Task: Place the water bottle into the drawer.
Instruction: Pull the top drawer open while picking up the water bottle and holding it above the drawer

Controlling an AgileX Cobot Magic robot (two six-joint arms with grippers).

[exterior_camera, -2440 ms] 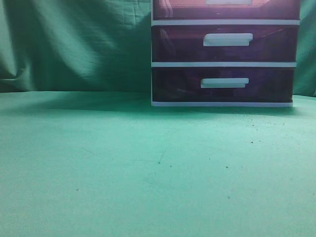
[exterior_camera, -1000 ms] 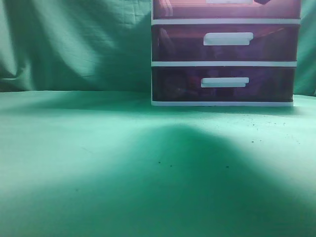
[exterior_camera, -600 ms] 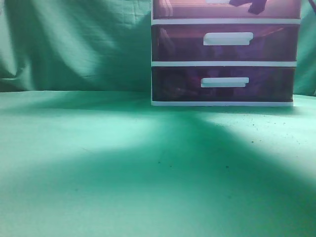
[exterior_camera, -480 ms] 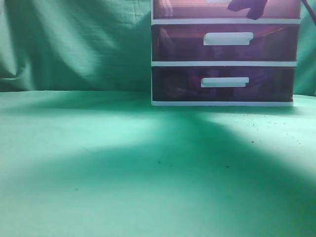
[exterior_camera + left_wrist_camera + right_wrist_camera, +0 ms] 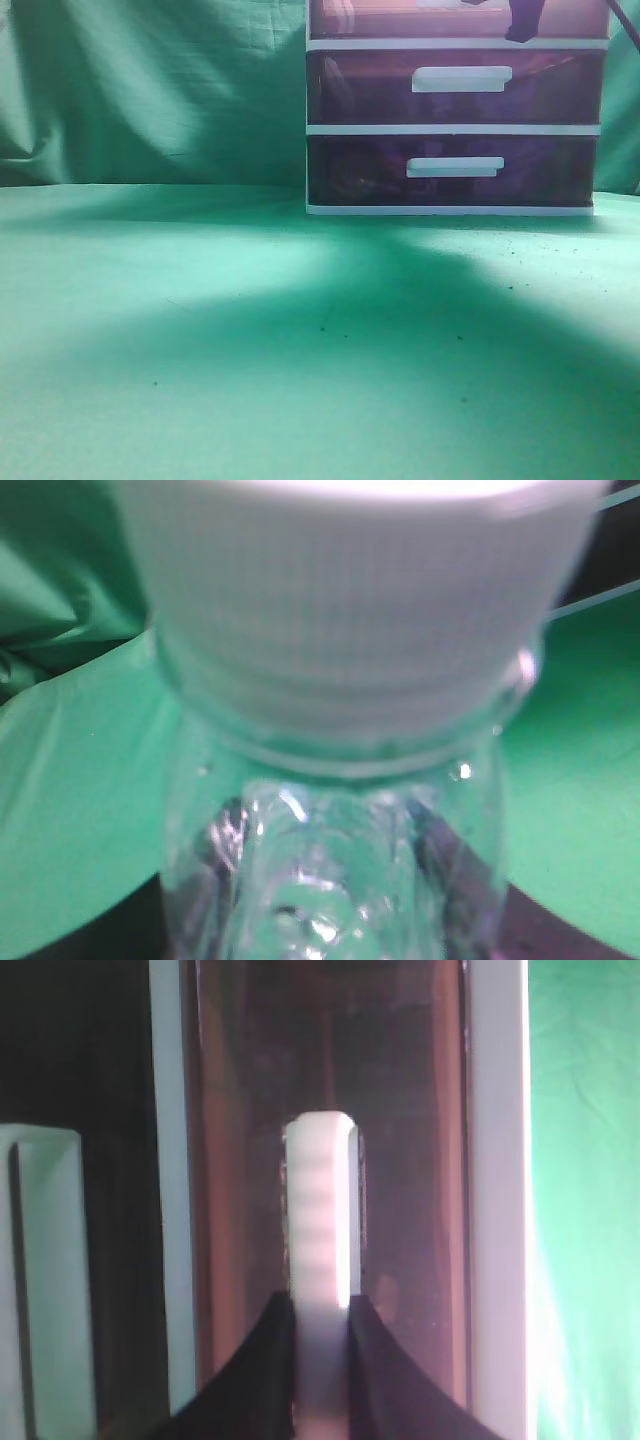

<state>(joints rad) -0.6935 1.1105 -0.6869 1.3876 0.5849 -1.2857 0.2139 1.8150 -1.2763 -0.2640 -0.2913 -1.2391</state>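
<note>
The water bottle (image 5: 340, 870) fills the left wrist view: clear plastic with a ribbed white cap (image 5: 350, 600). My left gripper (image 5: 330, 890) is shut on it; dark fingers (image 5: 215, 850) show through the plastic on both sides. The drawer (image 5: 380, 18), the lighter pink-purple top one, is cut off by the top edge of the exterior view. My right gripper (image 5: 522, 22) hangs in front of it. In the right wrist view my right gripper (image 5: 322, 1325) is shut on the drawer's white bar handle (image 5: 320, 1210), one finger on each side. The drawer front (image 5: 410, 1110) sits flush in the frame.
The white-framed unit (image 5: 455, 45) stands at the back right on a green cloth (image 5: 250, 350), with two darker purple drawers (image 5: 365, 90) (image 5: 360, 172) below. A green cloth backdrop (image 5: 150, 90) hangs behind. A broad shadow lies across the table's middle.
My right gripper has come into the exterior view at the top right and settled in front of the top drawer. A shadow has spread over the table.
</note>
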